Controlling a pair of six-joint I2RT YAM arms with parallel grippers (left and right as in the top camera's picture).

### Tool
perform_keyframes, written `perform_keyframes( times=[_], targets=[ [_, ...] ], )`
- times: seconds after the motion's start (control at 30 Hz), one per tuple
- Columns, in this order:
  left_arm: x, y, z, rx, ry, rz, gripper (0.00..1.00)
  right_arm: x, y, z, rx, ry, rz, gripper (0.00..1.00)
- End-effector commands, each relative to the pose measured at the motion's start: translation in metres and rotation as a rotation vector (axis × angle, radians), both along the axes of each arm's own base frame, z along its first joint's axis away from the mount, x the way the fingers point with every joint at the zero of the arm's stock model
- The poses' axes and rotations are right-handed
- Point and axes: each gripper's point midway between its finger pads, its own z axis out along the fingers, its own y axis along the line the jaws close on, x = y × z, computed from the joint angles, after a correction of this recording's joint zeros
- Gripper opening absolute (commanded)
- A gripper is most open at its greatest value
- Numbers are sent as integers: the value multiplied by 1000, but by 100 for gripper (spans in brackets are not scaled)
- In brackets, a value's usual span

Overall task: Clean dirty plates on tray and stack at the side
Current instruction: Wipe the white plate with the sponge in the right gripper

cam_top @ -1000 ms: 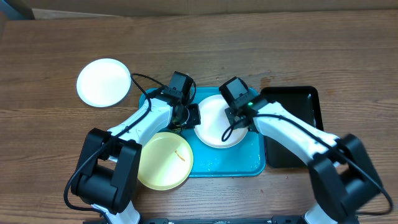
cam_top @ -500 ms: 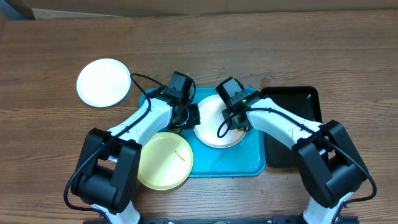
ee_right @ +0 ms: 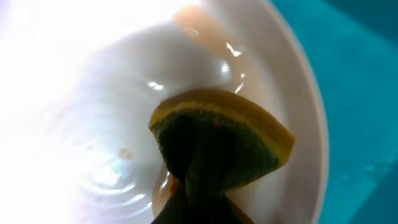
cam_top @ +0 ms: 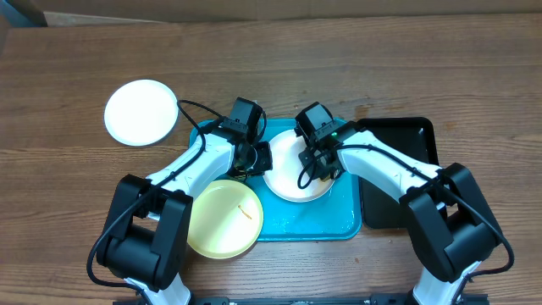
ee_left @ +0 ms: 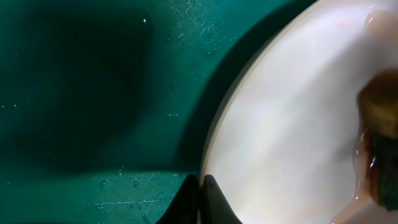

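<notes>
A white plate point(cam_top: 290, 178) lies on the cyan-blue tray point(cam_top: 343, 222). My left gripper point(cam_top: 264, 158) is shut on the plate's left rim point(ee_left: 208, 155), its tips at the rim in the left wrist view point(ee_left: 200, 186). My right gripper point(cam_top: 319, 163) is shut on a yellow-and-green sponge point(ee_right: 217, 134) pressed onto the wet inside of the white plate point(ee_right: 81, 99). The sponge also shows at the right edge of the left wrist view point(ee_left: 380, 124). A pale yellow-green plate point(cam_top: 222, 218) with an orange speck overlaps the tray's front left corner. Another white plate point(cam_top: 141, 112) lies on the table to the left.
A narrow black tray point(cam_top: 405, 144) lies right of the cyan tray, partly under my right arm. The wooden table point(cam_top: 68, 195) surrounds everything. Water drops speckle the cyan tray floor point(ee_left: 124, 180).
My right gripper with the sponge has shifted slightly left across the white plate. The left arm and all plates have stayed in place.
</notes>
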Motion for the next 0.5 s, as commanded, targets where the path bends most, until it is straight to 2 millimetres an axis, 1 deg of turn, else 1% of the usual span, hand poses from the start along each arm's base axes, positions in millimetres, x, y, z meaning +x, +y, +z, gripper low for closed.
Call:
perform_keyframes(
  times=[0.0,0.07,0.13,0.23,0.3,0.37,0.47],
  targets=[
    [0,-2,-1,-16,6,0,4,-27,24,-12,135,158,98,4],
    [0,-2,-1,-16,6,0,4,-26,30,-4,194,185,95,4],
    [0,-2,-1,-16,6,0,4,-23,41,8,289,214,95,4],
    [0,-2,-1,-16,6,0,4,-18,61,34,496,259,109,4],
    [0,-2,-1,-16,6,-3,4,-10,68,52,609,269,114,4],
    [-1,-2,-2,-15,7,-4,4,1,64,62,639,258,96,4],
    [-2,-2,-2,-13,11,-7,4,16,47,79,644,243,47,4]
  ],
)
